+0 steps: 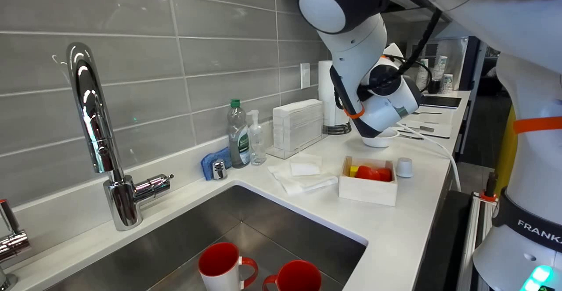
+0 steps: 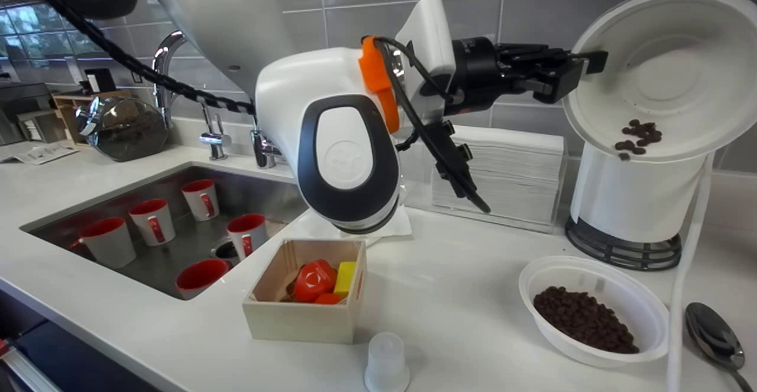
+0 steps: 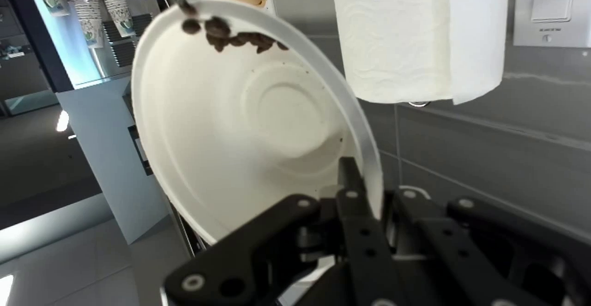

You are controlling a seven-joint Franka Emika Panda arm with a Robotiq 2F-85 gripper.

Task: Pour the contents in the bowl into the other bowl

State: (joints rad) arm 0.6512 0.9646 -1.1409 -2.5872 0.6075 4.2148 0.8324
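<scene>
The end effector [image 2: 582, 68] has the white bowl [image 2: 662, 75] pinched by its rim, tipped way over, little cluster of dark brown bits [image 2: 639, 135] down by the low edge. The other bowl [image 2: 631, 295] sits upright on the tabletop [image 2: 461, 297] below the end effector, with a decent brown pile [image 2: 582, 320] in it

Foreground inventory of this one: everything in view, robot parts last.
tilted bowl: 1, white, midair
resting bowl: 1, white, counter
pieces: many, brown, both bowls
box: 1, pale, counter
box items: several, red and yellow, inside
cup: 1, whitish, counter
spoon: 1+, dark, counter
mugs: 5, red-and-white, sink
faucets: 2+, chrome, behind sink
napkins: stack plus loose, white, counter
towel roll: 1, white, counter
bottles: 2, clear, beside napkins
cloth: 1, blue, beside bottles
cable: 1, white, counter
arm: 1, white, above counter
gripper: 1, black, holding tilted bowl
</scene>
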